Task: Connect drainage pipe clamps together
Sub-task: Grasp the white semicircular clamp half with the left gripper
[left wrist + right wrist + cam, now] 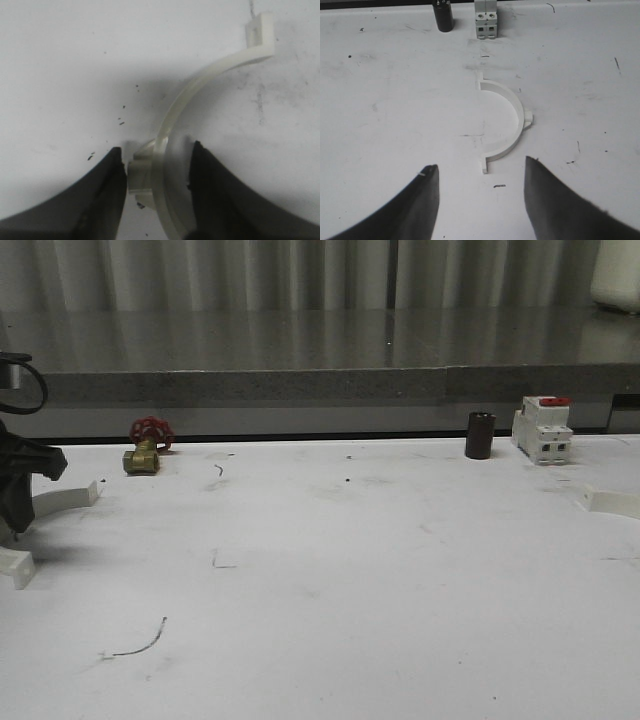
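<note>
Left claw [156, 172] straddling clamp half [200, 95], grip unclear, right claw [481, 192] spread, other half [507, 120] apart

Scuffed white table [350, 570]; grey ledge [300, 385]; pale curtains [250, 270] behind

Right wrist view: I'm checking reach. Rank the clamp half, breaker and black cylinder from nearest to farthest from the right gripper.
1. Clamp half, just ahead of the right gripper.
2. and 3. Breaker and black cylinder, side by side at the table's far edge: too close to call.
</note>
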`<state>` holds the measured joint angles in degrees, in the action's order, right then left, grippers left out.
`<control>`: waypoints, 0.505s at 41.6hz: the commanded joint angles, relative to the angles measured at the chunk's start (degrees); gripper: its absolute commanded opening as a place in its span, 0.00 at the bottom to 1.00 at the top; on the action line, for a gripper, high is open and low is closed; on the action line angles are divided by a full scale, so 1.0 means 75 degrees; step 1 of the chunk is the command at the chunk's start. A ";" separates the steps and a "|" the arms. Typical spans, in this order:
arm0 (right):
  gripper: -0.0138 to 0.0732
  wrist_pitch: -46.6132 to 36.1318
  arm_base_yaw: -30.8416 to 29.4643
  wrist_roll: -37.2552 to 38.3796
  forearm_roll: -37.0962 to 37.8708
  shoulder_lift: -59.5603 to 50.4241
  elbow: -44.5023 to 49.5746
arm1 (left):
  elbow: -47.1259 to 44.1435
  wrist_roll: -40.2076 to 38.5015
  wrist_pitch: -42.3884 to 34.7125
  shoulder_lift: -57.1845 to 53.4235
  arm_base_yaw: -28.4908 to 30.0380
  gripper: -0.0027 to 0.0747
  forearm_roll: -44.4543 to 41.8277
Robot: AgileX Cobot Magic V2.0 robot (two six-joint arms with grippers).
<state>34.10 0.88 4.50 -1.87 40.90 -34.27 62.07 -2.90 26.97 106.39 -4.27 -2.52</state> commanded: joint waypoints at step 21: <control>0.64 -0.0471 -0.0041 -0.0033 0.0013 0.0026 -0.0249 | 0.0531 -0.0048 0.0332 -0.0332 -0.0140 0.06 0.0067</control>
<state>34.10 0.88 4.50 -1.87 40.90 -34.27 63.09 -2.90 28.49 106.39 -4.53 -2.49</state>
